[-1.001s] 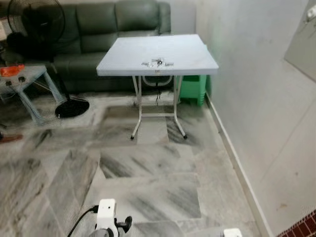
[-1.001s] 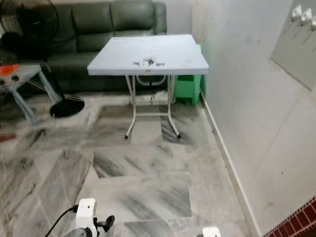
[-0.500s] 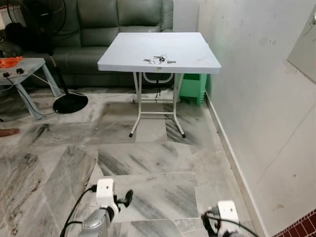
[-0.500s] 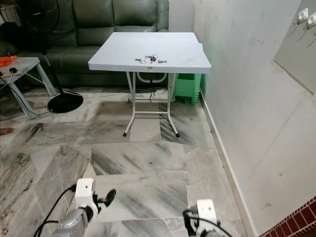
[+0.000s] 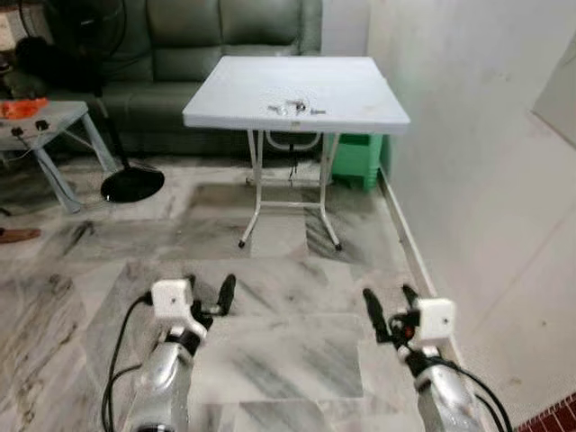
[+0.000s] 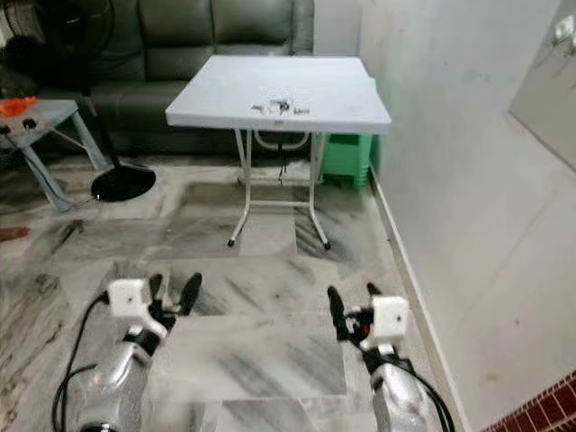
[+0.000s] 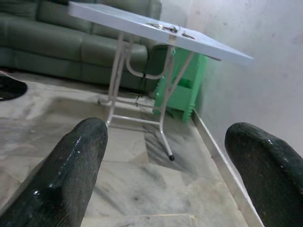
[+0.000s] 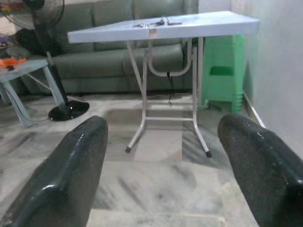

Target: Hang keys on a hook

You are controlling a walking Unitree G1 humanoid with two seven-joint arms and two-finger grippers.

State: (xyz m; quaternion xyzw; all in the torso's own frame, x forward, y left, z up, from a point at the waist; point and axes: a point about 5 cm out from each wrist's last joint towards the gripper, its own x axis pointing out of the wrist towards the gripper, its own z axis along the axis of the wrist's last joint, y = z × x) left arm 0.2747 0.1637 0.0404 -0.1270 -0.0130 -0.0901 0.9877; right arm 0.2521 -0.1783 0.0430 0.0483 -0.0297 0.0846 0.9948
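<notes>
A small bunch of keys [image 5: 293, 108] lies near the front middle of a white folding table [image 5: 360, 103] a few steps ahead; the keys also show in the left wrist view [image 7: 168, 27] and the right wrist view [image 8: 158, 22]. A grey board [image 6: 549, 90] hangs on the right wall, with a white hook [image 6: 565, 28] at its top. My left gripper [image 5: 209, 292] is held at about table height, open and empty, pointing toward the table. My right gripper [image 5: 389, 306] is beside it, also open and empty. Both are far short of the table.
A dark green sofa [image 5: 180, 54] stands behind the table, and a green plastic stool [image 5: 355, 160] under its right side. A black standing fan [image 5: 130, 183] and a small side table [image 5: 45, 117] are on the left. The white wall [image 5: 477, 180] runs close along the right.
Both arms have risen into view, and the grippers now point forward at the table. The camera has shifted slightly; the keys lie where they were.
</notes>
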